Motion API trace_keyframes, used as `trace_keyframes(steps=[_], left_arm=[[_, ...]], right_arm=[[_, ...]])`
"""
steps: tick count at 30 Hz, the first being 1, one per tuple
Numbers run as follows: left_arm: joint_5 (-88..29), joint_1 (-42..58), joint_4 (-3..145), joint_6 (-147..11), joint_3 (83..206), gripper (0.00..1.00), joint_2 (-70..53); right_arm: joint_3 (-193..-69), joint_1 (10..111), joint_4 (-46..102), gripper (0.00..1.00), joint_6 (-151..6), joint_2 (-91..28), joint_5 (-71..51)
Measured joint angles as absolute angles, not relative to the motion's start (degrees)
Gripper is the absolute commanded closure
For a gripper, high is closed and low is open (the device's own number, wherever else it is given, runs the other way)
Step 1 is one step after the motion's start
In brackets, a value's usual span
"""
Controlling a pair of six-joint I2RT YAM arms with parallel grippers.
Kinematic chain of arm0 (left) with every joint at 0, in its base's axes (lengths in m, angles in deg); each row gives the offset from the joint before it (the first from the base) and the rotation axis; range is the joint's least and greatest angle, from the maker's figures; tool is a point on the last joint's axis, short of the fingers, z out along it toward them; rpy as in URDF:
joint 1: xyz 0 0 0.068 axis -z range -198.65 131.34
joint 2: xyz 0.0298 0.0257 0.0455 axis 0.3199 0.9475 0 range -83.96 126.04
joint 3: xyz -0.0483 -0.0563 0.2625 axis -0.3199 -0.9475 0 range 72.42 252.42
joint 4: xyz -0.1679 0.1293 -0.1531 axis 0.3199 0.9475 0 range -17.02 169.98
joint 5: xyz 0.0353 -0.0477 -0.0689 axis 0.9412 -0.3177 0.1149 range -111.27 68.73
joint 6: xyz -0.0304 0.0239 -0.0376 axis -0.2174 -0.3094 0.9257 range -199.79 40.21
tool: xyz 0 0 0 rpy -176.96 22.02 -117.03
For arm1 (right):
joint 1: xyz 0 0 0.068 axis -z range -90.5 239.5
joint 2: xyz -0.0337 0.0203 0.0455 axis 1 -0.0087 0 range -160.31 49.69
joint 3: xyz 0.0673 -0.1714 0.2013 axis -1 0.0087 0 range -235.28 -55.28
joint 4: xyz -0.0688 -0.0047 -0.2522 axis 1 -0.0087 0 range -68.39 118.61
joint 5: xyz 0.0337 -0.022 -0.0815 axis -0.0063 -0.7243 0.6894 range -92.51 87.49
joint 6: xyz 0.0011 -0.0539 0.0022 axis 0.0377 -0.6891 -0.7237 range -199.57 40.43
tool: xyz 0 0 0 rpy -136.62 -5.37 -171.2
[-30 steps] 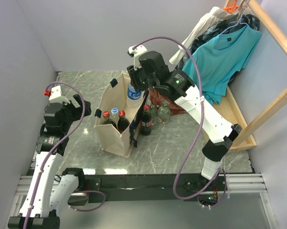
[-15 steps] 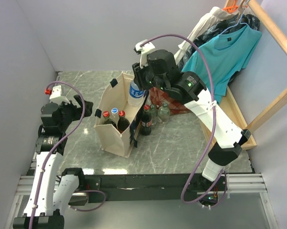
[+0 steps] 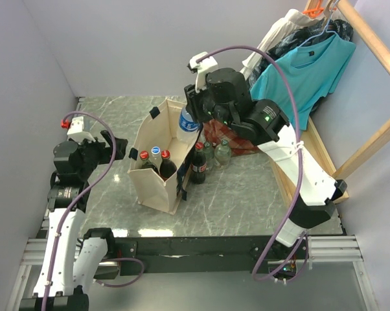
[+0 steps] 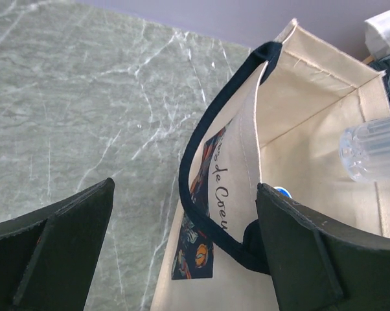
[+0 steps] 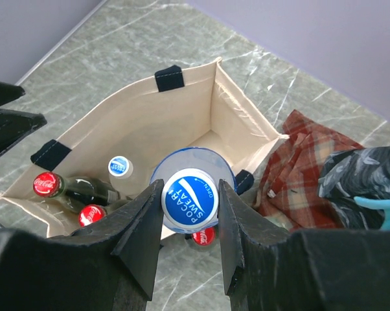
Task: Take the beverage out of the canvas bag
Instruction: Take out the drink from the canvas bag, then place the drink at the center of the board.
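Note:
The beige canvas bag (image 3: 157,162) with navy handles stands open in the middle of the table, also in the left wrist view as canvas bag (image 4: 298,123). My right gripper (image 5: 190,202) is shut on the blue cap of a clear Pocari Sweat bottle (image 5: 190,198), the beverage (image 3: 188,122), its lower part still inside the bag, by the right wall. Two red-capped cola bottles (image 5: 46,184) and a blue-capped bottle (image 5: 119,166) stand inside the bag. My left gripper (image 3: 119,148) hangs open beside the bag's left wall, its fingers (image 4: 311,240) wide apart and holding nothing.
A cola bottle (image 3: 198,163) and two clear bottles (image 3: 222,153) stand on the table right of the bag, by a red plaid cloth (image 5: 311,168). Clothes on hangers, one a teal shirt (image 3: 302,78), and a wooden frame (image 3: 370,139) fill the right side.
My right arm has carried the Pocari Sweat bottle slightly upward and to the right, its lower part still inside the bag. The left arm has barely moved.

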State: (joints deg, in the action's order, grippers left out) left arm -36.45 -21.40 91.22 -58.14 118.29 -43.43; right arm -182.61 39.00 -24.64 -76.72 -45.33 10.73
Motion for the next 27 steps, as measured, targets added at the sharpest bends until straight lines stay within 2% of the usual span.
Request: trace_keyframes(steps=[27], left_arm=[[-41.2,-22.1,89.1,-58.2,117.3,0.04,-45.6]], right_arm=[[-184.5,37.9,-26.3,1.0,-78.2,-39.7,16.5]])
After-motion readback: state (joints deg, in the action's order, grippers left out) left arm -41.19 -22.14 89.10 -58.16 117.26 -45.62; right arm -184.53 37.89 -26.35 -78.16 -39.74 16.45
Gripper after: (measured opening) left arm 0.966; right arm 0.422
